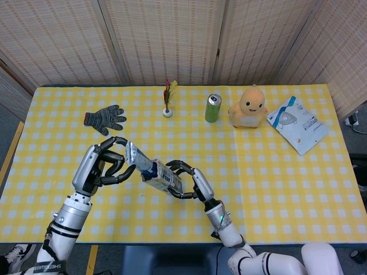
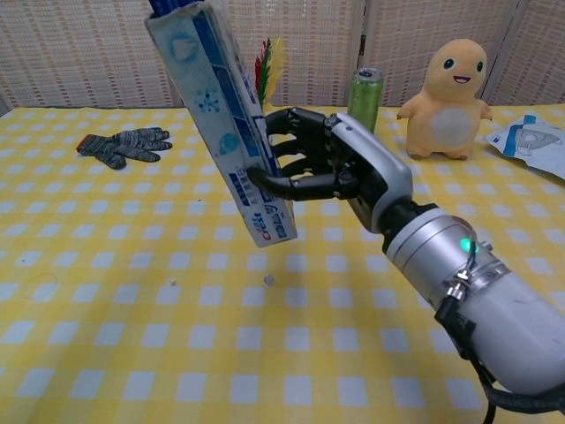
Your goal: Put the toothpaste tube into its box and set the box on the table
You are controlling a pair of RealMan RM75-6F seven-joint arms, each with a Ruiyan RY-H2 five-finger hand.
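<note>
My right hand [image 1: 192, 182] grips the blue and white toothpaste box [image 1: 164, 178] around its lower half and holds it tilted above the yellow checked table [image 1: 275, 189]. In the chest view the right hand [image 2: 328, 168] and the box [image 2: 225, 124] fill the middle, with the box's open end up at the left. The blue toothpaste tube [image 1: 135, 156] goes into that open end; only a short part of it just above the box shows at the frame top. My left hand [image 1: 105, 166] holds the tube's outer end. The chest view does not show the left hand.
A grey glove [image 1: 104, 119] lies at the back left. A feather shuttlecock [image 1: 167, 102], a green can [image 1: 213, 108] and a yellow duck toy [image 1: 249, 107] stand along the back. A white packet [image 1: 298, 123] lies at the far right.
</note>
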